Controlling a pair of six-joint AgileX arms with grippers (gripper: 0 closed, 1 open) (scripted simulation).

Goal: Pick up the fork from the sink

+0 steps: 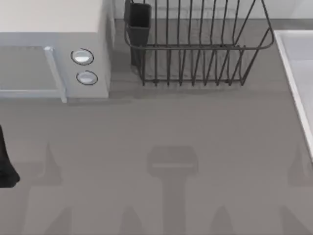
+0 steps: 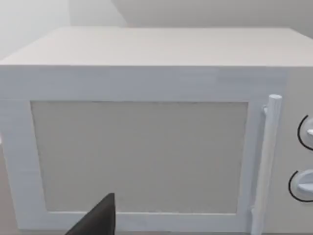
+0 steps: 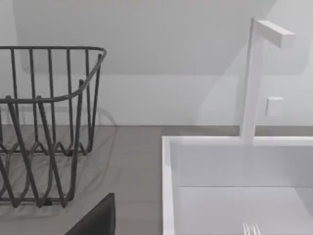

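The fork lies in the sink, only its tine tips visible near the basin's front, below the tap. Whether either claw is wide or narrow cannot be told; the left arm sits parked far from the sink. Risk: the thin, flat fork may slip, and the sink wall may block a steep approach.

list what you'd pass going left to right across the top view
left arm at the left edge → microwave → dish rack → sink at the right edge
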